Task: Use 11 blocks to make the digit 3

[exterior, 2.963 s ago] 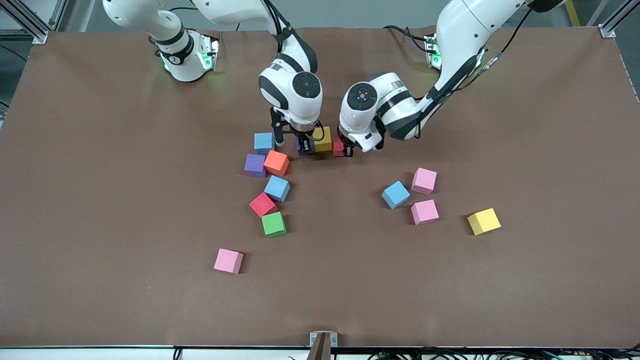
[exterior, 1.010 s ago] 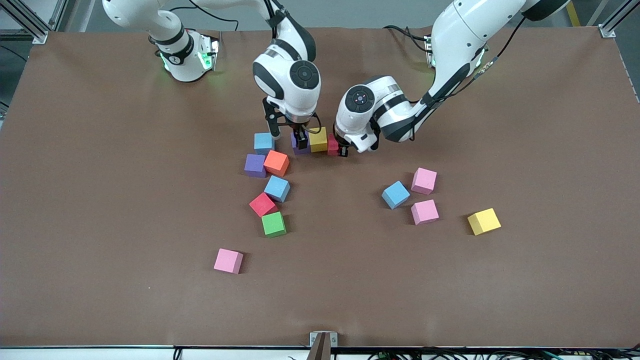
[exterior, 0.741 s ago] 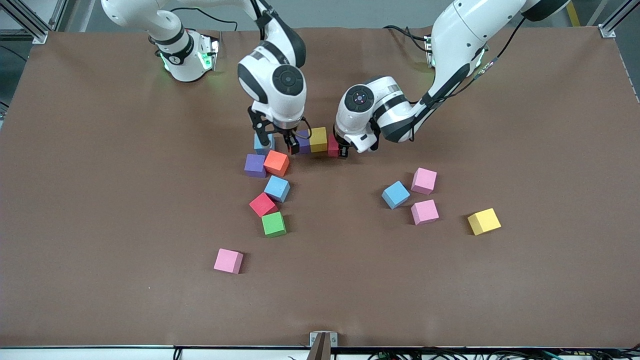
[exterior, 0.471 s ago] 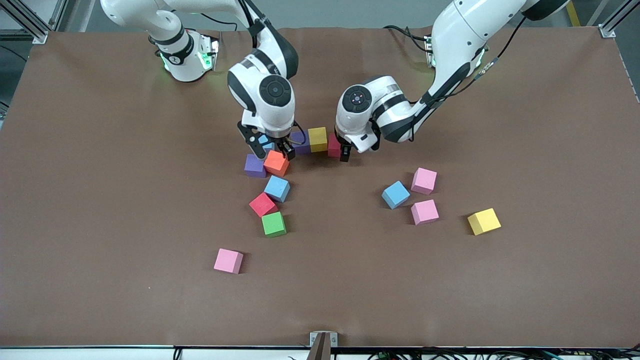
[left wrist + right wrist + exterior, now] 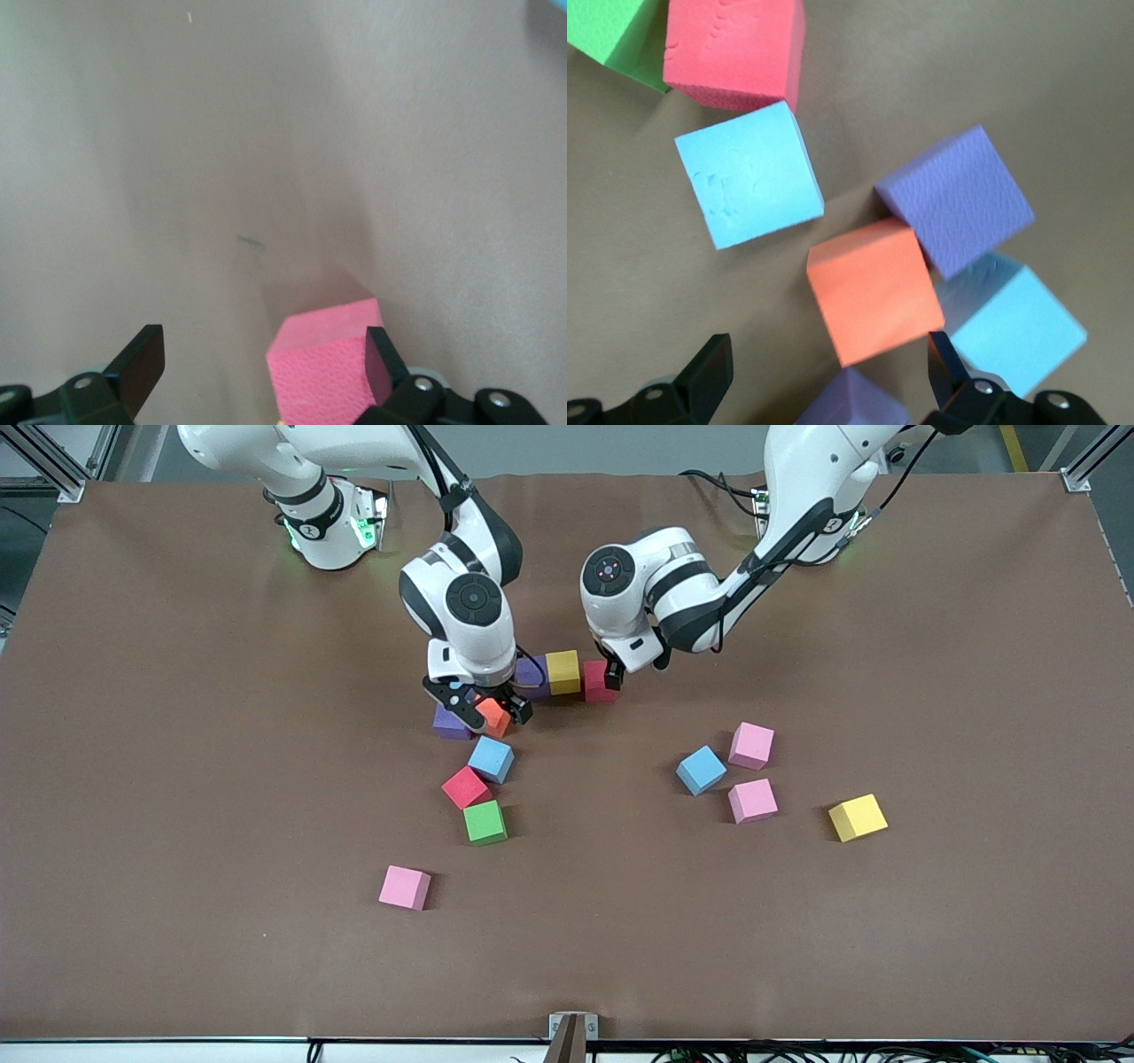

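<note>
A row of three touching blocks lies mid-table: purple [image 5: 532, 672], yellow [image 5: 563, 672] and red [image 5: 596, 685]. My left gripper [image 5: 608, 677] is open just over the red block, which sits against one finger in the left wrist view [image 5: 326, 365]. My right gripper [image 5: 485, 708] is open over the orange block [image 5: 497, 721], its fingers [image 5: 714, 373] wide apart. In the right wrist view the orange block [image 5: 873, 290] touches a purple block [image 5: 955, 199] and a blue block [image 5: 1014, 323].
Nearer the front camera than the orange block lie a purple block [image 5: 450, 726], then blue [image 5: 491, 759], red [image 5: 466, 787], green [image 5: 485, 822] and pink [image 5: 405, 887] blocks. Toward the left arm's end lie blue [image 5: 701, 770], two pink [image 5: 751, 745] [image 5: 752, 801] and yellow [image 5: 857, 817] blocks.
My right gripper has left the purple block in the row and moved over the orange block. My left gripper has risen a little off the red block. The row has shifted a little; the other blocks have stayed put.
</note>
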Available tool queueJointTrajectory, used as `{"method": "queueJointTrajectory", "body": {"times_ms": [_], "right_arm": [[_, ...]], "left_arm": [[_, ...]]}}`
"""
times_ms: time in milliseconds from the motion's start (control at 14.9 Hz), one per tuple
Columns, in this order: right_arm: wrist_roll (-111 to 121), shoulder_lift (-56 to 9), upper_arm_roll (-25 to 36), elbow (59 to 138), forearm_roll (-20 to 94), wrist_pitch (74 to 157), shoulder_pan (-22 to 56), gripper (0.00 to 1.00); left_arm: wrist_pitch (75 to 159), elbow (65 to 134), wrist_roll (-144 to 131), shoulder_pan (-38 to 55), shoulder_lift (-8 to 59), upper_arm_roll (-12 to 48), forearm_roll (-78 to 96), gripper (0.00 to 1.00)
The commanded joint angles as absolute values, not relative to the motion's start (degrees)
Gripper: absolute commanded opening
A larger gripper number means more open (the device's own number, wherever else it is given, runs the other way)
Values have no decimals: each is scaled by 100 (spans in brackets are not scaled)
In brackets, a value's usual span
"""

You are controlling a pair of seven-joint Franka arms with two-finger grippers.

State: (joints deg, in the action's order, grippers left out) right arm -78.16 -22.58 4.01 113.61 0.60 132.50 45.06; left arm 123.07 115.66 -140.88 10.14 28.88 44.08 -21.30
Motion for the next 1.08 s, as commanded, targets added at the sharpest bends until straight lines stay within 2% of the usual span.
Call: {"method": "queueJointTrajectory", "body": {"times_ms": [0,202,404,673,1010], "right_arm": [[-6884,-2188,325,11575,105,13333,4228,97],[-6627,-2215,325,11619,105,13385,4175,97],[-6618,-2259,325,11628,105,13447,4175,97],[-6636,-2312,308,11961,114,14078,4254,97],[-6732,-2312,290,12050,114,14133,4411,97]], "left_arm": [[11744,11576,-13511,923,2532,4474,-2206,100],[11155,11251,-12598,748,2505,4474,-2197,100],[10978,10891,-11482,415,2514,4456,-2206,100],[11039,10355,-9839,-139,2689,4430,-2521,100],[11565,10204,-8519,-667,3260,4421,-3699,100]]}}
